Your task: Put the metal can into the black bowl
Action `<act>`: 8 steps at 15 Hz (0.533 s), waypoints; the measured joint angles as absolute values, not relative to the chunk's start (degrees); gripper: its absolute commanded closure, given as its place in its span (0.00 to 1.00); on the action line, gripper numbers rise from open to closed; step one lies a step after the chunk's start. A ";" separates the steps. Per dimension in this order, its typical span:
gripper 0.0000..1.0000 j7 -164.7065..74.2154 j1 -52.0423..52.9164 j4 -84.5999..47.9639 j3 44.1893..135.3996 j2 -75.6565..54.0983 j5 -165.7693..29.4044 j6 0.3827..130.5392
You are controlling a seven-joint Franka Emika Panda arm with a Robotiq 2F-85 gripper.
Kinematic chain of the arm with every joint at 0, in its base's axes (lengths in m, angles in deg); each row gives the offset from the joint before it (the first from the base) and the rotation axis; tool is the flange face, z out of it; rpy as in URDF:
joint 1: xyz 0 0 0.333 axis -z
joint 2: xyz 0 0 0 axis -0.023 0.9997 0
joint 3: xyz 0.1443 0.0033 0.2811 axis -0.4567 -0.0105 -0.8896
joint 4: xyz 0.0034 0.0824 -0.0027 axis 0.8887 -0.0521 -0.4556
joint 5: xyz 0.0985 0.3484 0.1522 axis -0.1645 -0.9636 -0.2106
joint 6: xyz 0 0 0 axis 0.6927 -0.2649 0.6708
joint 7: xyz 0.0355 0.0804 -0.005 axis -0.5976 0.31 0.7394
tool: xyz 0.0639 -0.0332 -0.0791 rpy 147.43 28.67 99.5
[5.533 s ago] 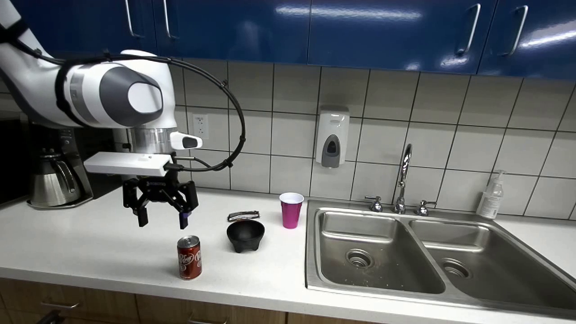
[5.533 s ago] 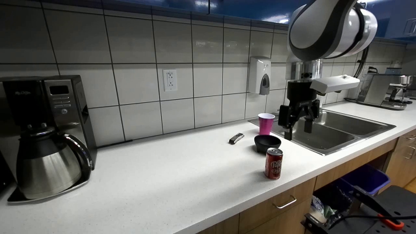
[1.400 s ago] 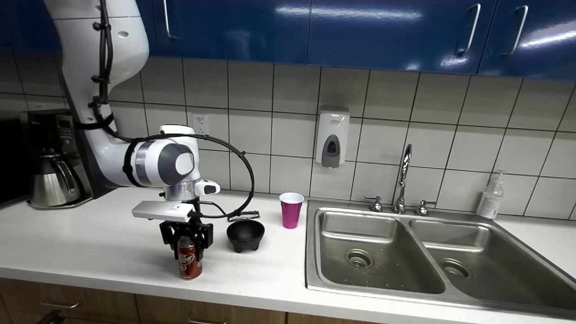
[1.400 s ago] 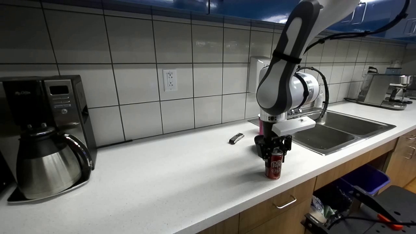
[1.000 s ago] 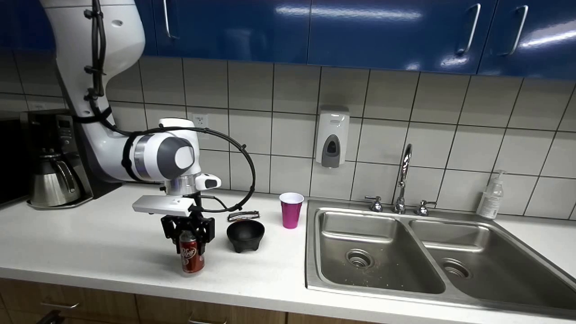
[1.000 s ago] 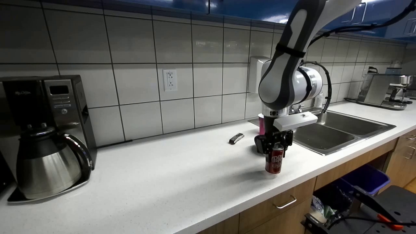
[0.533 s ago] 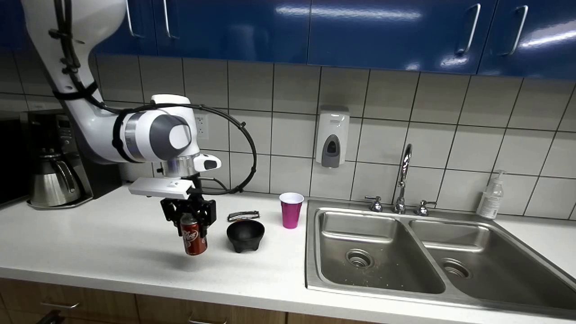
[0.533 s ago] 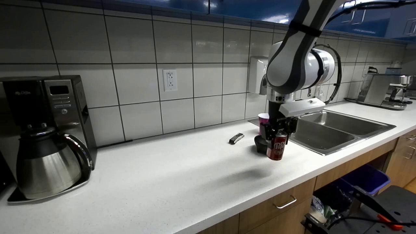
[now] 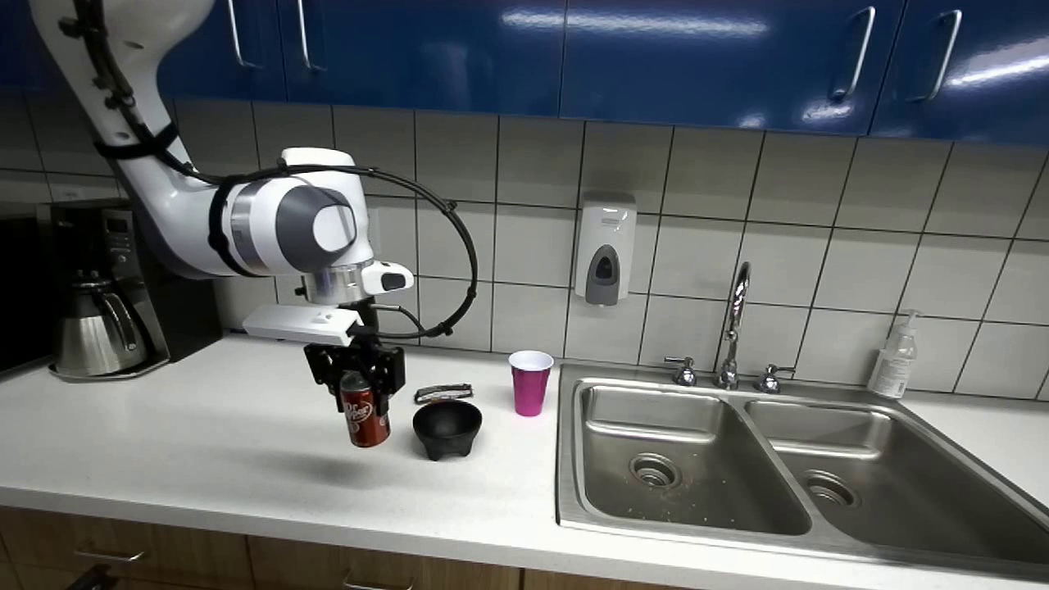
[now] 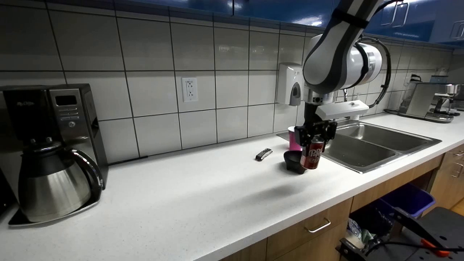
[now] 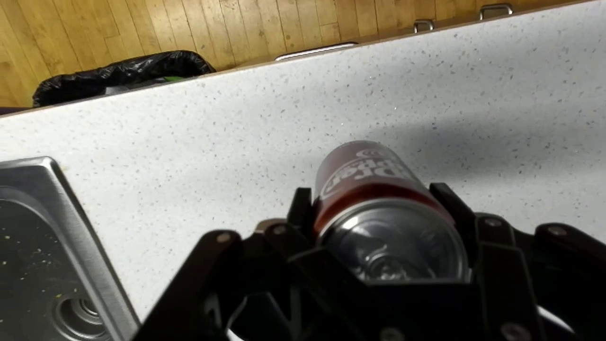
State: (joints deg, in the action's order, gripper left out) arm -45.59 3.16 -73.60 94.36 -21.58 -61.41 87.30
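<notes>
One metal can (image 9: pixel 366 419) clamped by the gripper (image 9: pixel 361 403) above a white counter (image 9: pixel 205 418)

Gripper: fingers (image 11: pixel 299 208) bear on both sides of the can, its silvery end towards the wrist camera. The can is off the surface, slightly tilted, its shadow lying apart from its base. It hangs just beside the black bowl (image 9: pixel 447 441), which stands upright on short feet.

Surface: pale, finely flecked with dark in the wrist view. A pink cup (image 9: pixel 530 389) stands upright near the steel sink (image 9: pixel 569 459). A small dark object (image 10: pixel 263 154) lies near the bowl; its identity cannot be told. The sink has two basins, with specks in the one nearer the cup. Behind them rises a chrome faucet (image 9: pixel 736 315); a pump bottle (image 9: pixel 893 365) stands at a back corner.

Room: square white wall tiles (image 9: pixel 533 164) with dark joints, carrying a dispenser (image 9: pixel 606 250) and, in an exterior view, an outlet (image 10: pixel 189 89). Glossy blue cabinets (image 9: pixel 426 49) hang above, reflecting light. A coffee maker (image 10: pixel 69 116) with a steel carafe (image 10: pixel 54 186) occupies the counter's back. Wood-faced drawers (image 10: pixel 306 226) sit below. The wrist view shows a plank floor (image 11: pixel 227 28) and black bin lining (image 11: pixel 125 71).
</notes>
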 measured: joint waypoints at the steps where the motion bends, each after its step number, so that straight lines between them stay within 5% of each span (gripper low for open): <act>1: 0.61 -45.63 3.52 -73.50 94.56 -21.58 -61.49 87.30; 8: 0.61 -45.64 5.83 -70.60 94.97 -19.95 -65.76 87.30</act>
